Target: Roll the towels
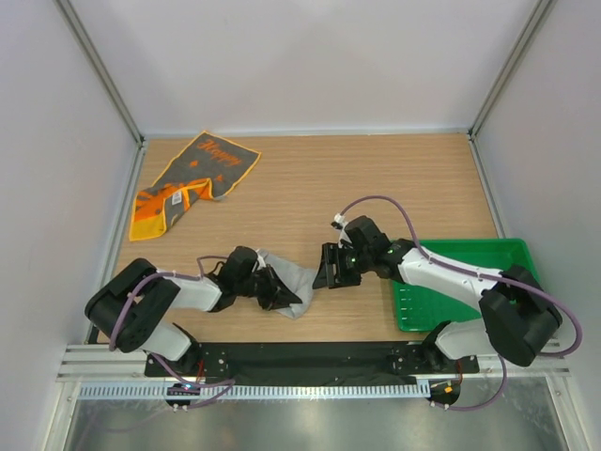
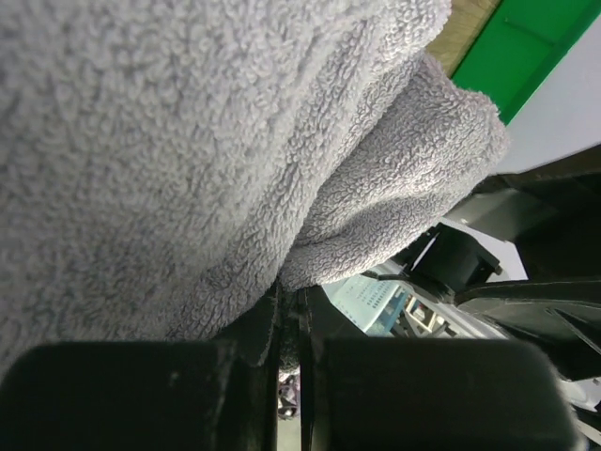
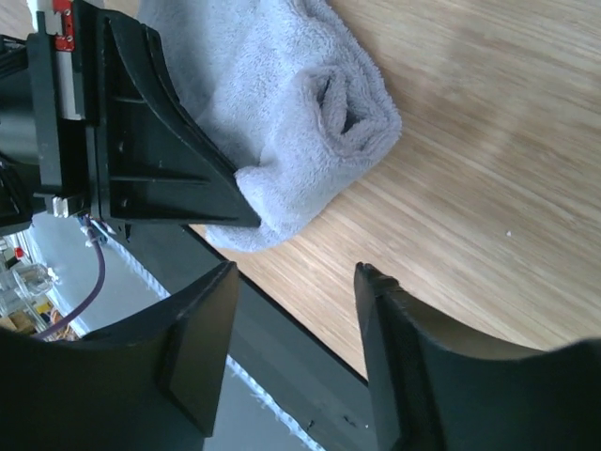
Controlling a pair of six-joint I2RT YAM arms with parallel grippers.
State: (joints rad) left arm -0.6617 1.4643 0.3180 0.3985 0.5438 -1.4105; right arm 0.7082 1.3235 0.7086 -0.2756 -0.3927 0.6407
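The light grey towel (image 1: 297, 279) lies partly rolled near the table's front, with its rolled end showing in the right wrist view (image 3: 310, 103). My left gripper (image 1: 275, 288) is shut on its edge, and the cloth fills the left wrist view (image 2: 188, 141), pinched between the nearly closed jaws (image 2: 289, 319). My right gripper (image 1: 327, 271) is open and empty just right of the towel, with its fingertips (image 3: 228, 272) over bare wood and not touching the cloth. The dark grey towel with orange print (image 1: 192, 177) lies crumpled and unrolled at the back left.
A green plastic tray (image 1: 423, 310) sits at the front right under my right arm; its corner also shows in the left wrist view (image 2: 526, 47). The table's front edge and black base rail (image 1: 300, 357) run close in front of the grey towel. Walls enclose three sides.
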